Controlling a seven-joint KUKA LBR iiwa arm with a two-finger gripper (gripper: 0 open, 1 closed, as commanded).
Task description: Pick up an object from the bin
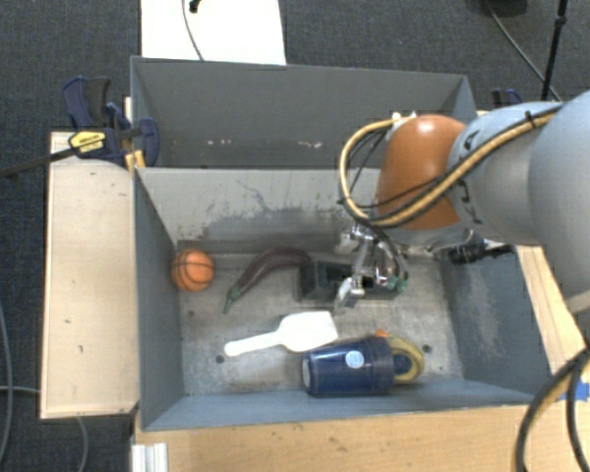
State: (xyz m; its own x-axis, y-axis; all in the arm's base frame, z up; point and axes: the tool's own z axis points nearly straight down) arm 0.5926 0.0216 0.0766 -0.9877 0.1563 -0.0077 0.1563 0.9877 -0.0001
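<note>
A grey metal bin [167, 293] was viewed from above, with the arm reaching in from 3 o'clock. The gripper [357, 285] was seen low in the bin, near its centre. Its upper part was hidden under the arm's orange cover [423, 170] and looped cables [359, 180], and whether it was open or closed could not be told.

A dark boxy thing [318, 279] was seen just beside the gripper, at its 9 o'clock. Its right end was covered by the gripper and its kind could not be made out. A dark curved thing [270, 264] was stretched farther toward 9 o'clock; contact between the two could not be judged.

A small orange ball [194, 270] was seen by the wall at 9 o'clock. A white spoon [285, 334] was laid at 7 o'clock. A dark blue mug [349, 367] was laid on its side at 6 o'clock, its yellowish handle partly hidden.
</note>
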